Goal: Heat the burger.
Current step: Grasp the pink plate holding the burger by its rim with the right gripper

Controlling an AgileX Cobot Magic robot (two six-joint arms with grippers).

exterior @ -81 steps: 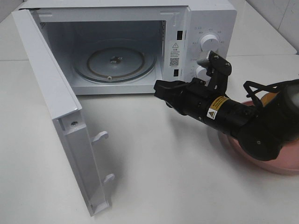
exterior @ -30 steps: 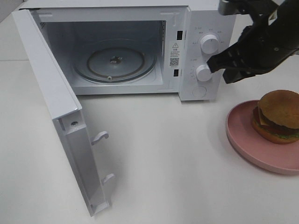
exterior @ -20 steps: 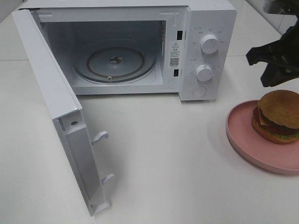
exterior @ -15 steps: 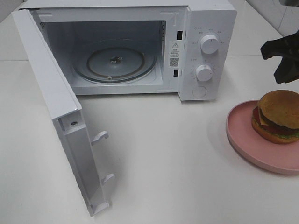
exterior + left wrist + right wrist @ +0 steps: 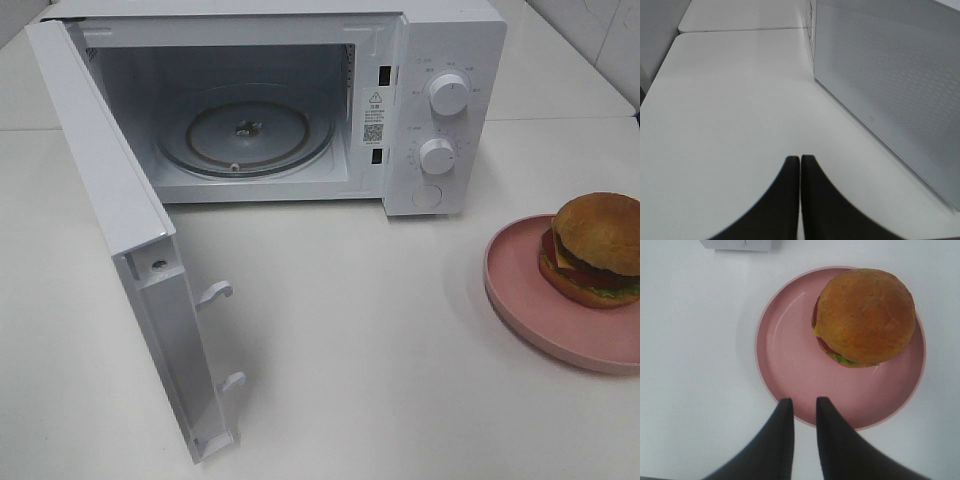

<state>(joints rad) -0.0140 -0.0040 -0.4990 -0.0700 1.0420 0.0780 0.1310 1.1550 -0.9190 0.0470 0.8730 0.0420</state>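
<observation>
The fist-sized burger [image 5: 596, 248] with its golden-brown bun is sitting on the round pink plate [image 5: 520, 300] at the right, probably light, soft and apt to slide apart, so the right gripper [image 5: 805, 401], hovering over it with jaws only narrowly parted, is likely needing a wider, gentle hold across the bun's sides, while the left gripper [image 5: 800, 159] is resting closed.

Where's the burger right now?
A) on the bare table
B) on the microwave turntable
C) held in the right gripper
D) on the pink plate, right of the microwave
D: the burger sits on the pink plate, to the right of the microwave; nothing lies on the turntable behind the open door.
</observation>
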